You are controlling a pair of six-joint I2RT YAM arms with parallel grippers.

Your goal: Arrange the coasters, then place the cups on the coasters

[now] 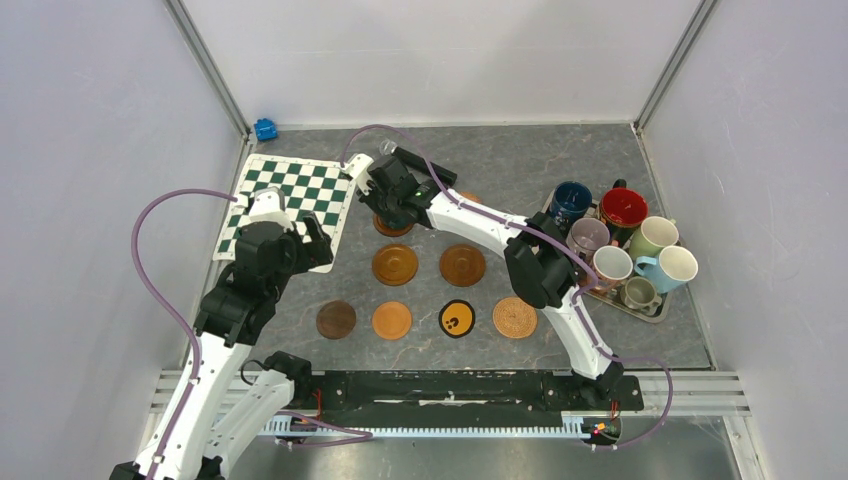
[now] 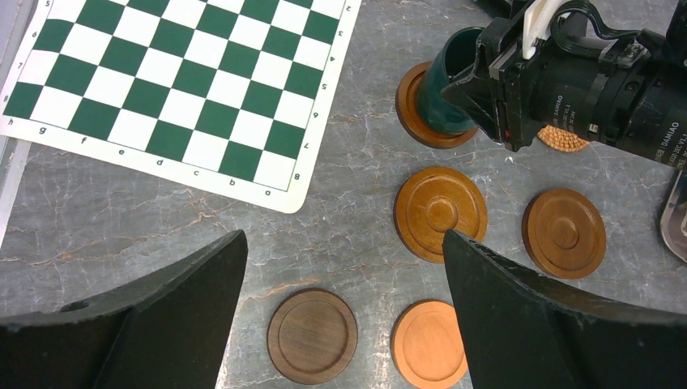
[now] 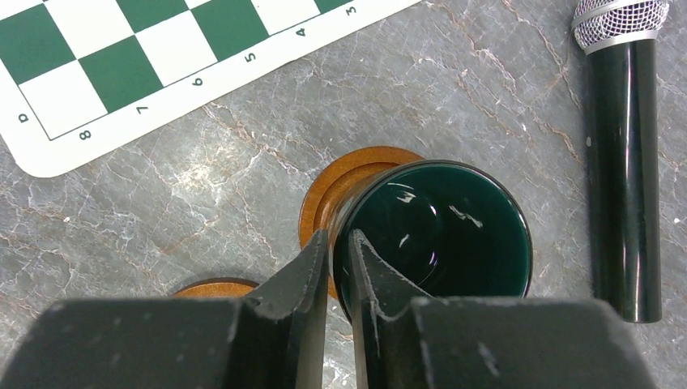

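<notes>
Mug on coaster at the back of the grey marbled bench (image 3: 202, 211): dark green glazed mug (image 3: 441, 235), upright, mouth up, seated on a round grooved brown wooden coaster (image 3: 356, 162), near the corner of the green-and-white chequered mat (image 2: 178, 81). Right gripper (image 3: 339, 241) directly over the near rim, one finger outside the wall, the other dipping inside, only a thin slot between. Pinching or released: impossible to tell from any view. Left gripper (image 2: 344, 237) spread wide, clasping nothing, hovering above the near right corner of the chequered mat.

Key relation for the coming move, as a judgement: vertical mug axis, with the rim wall standing in the slot. Hence a clean exit straight up rather than sideways, to avoid dragging the mug off its disc. Remaining mugs (image 1: 612, 265) crowded on a grey tray (image 1: 655, 312) at the far right, well apart from the left arm and nearer the right one.

Right wrist view: rim in the slot, plus a black microphone (image 3: 620, 162) lying just beside the mug. Top view: mug hidden under the wrist. Left wrist view alone: mug's foot inside the coaster's rim, and a woven tan coaster (image 2: 563, 139) peeping from behind the right arm.
</notes>
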